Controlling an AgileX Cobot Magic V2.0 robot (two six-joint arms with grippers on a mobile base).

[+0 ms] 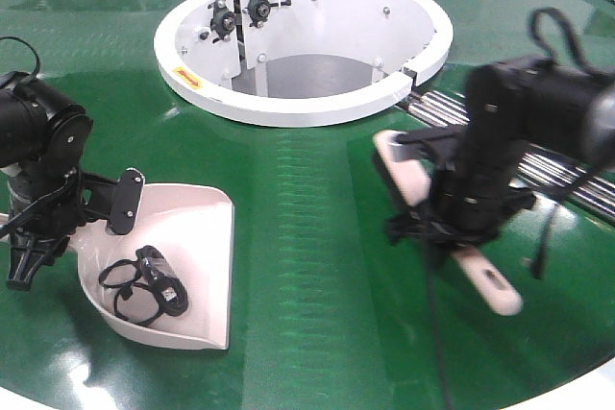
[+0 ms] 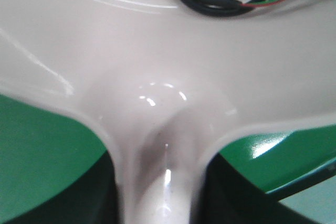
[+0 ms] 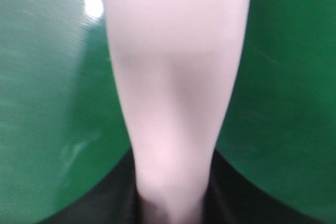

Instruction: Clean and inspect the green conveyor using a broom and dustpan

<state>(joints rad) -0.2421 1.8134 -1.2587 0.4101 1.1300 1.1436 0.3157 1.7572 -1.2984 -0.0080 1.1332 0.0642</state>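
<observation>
The pale dustpan (image 1: 197,237) rests on the green conveyor (image 1: 307,208) at the left, its lip toward the lower right. A coiled black cable (image 1: 149,285) lies inside it. My left gripper (image 1: 43,228) is shut on the dustpan's handle (image 2: 160,187), with dark fingers on both sides of it. At the right, my right gripper (image 1: 452,228) is shut on the broom (image 1: 413,175). Its slotted handle end (image 1: 495,290) sticks out toward the front. The broom's beige body (image 3: 173,87) fills the right wrist view; its bristles are hidden.
A white ring-shaped housing (image 1: 192,79) with an open centre stands at the back middle. Silver roller rods (image 1: 442,103) run from it to the right, and more show at the top left. The belt's white rim (image 1: 567,391) curves along the lower right.
</observation>
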